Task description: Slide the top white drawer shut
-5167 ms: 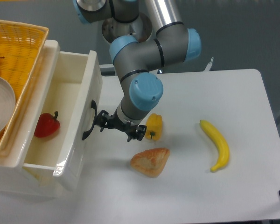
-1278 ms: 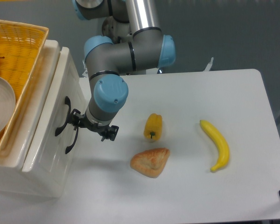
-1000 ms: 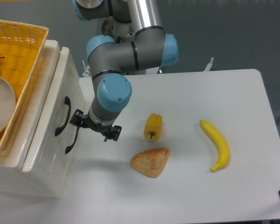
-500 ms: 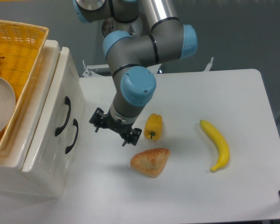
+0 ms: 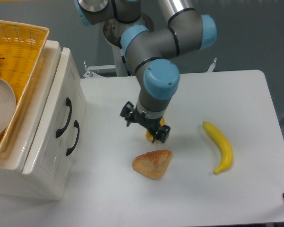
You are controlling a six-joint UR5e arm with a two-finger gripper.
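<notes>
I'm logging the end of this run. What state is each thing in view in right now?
Upper glossy white plastic drawer: shut, flush.
Lower white drawer front: shut.
Black two-finger pincer: open; holds nothing visible.
Yellow wicker basket: atop the cabinet, holding a plate.

a white table [image 5: 255, 189] under even light stands before a plain grey-blue wall [image 5: 255, 33].

Top white drawer [image 5: 54, 106] shut; gripper [image 5: 144, 125] above table [image 5: 227, 94].
</notes>
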